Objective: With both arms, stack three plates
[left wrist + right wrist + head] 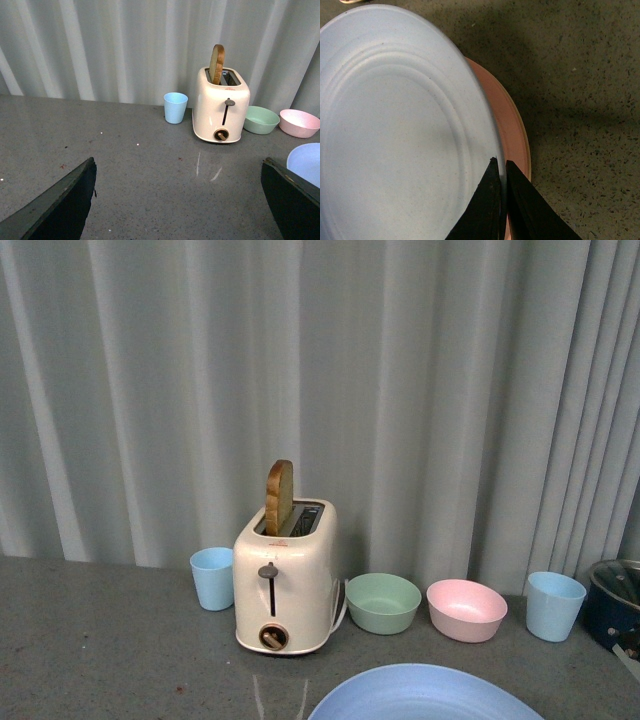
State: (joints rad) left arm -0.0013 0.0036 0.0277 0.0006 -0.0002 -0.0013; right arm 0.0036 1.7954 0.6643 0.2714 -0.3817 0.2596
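My right gripper (501, 167) is shut on the rim of the light blue plate (395, 130), one finger above the rim and one below. Right under this plate lies the pink plate (514, 131), showing only as a crescent past the blue rim. A thin tan edge (524, 142) follows the pink plate's outer side; I cannot tell if it is another plate. In the front view the light blue plate (425, 696) fills the bottom edge. My left gripper (177, 200) hovers open over bare table, with the light blue plate (307, 162) just beyond its finger (292, 200).
A cream toaster (285, 580) with a slice of toast stands at the back. A light blue cup (212, 578) is on its left; a green bowl (383, 602), a pink bowl (466, 609) and another blue cup (554, 605) are on its right. A dark pot (615, 605) sits far right.
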